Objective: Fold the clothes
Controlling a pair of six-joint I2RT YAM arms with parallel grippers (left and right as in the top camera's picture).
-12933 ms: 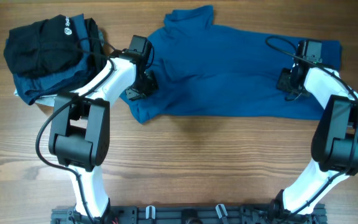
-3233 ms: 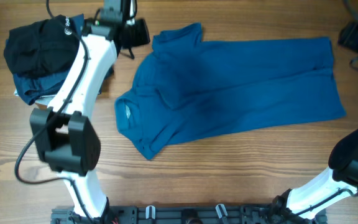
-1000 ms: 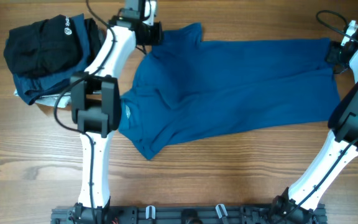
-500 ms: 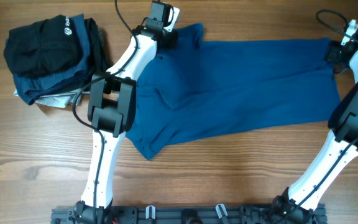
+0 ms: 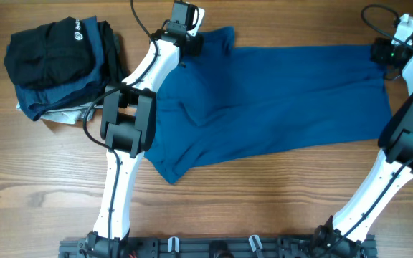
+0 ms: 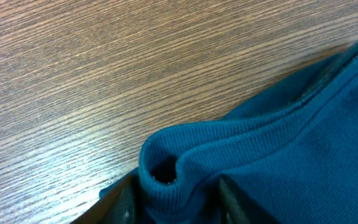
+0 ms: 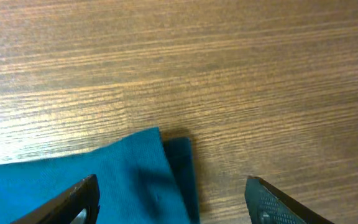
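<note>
Blue cotton is what you are working with: the polo shirt (image 5: 278,100) lies spread flat across the far half of the wooden table (image 5: 264,208), collar end to the left, hem to the right, not yet folded.

At its far left, the left gripper (image 6: 176,202) is partly closed, with the rolled sleeve cuff (image 6: 166,168) bunched between its fingers. You do not have it pinched yet. A second ago this arm sat further left, off the sleeve; it has since slid right onto it and stopped.

At the far right, the right gripper (image 7: 176,199) is closing and holds nothing. The hem corner (image 7: 145,162) lies on the wood between its fingers (image 7: 82,196), untouched.

So neither end looks secured yet; both are only lined up. You likely need to lower and close on that corner before lifting the far edge.

Well left of the shirt, the black garment (image 5: 45,50) sits on its pile, clear of your path.
</note>
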